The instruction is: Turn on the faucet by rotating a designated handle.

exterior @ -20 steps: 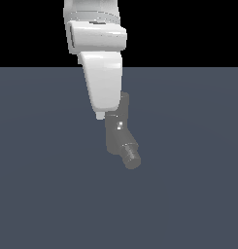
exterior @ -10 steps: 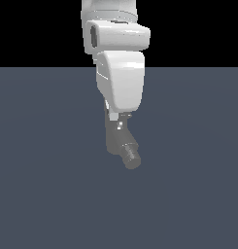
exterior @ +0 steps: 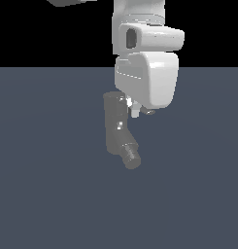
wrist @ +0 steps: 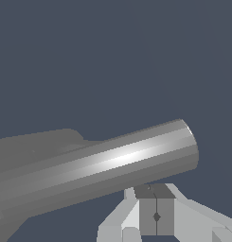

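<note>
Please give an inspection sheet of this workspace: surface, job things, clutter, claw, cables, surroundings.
Surface: flat grey-blue floor, bare around the faucet.
Job things: grey faucet upright, dark ribbed spout tip angled down toward the exterior view's right; handle is a shiny grey rod close to the wrist camera.
Clutter: nothing seen.
Claw: fingers together, beside the handle, not around it.
Cables: nothing seen.
Surroundings: black backdrop; white arm above the faucet.

Open tabletop (exterior: 52, 194) lies all round the faucet (exterior: 115, 129); the handle (wrist: 112, 165) runs just past the closed tool (wrist: 156, 215).
</note>
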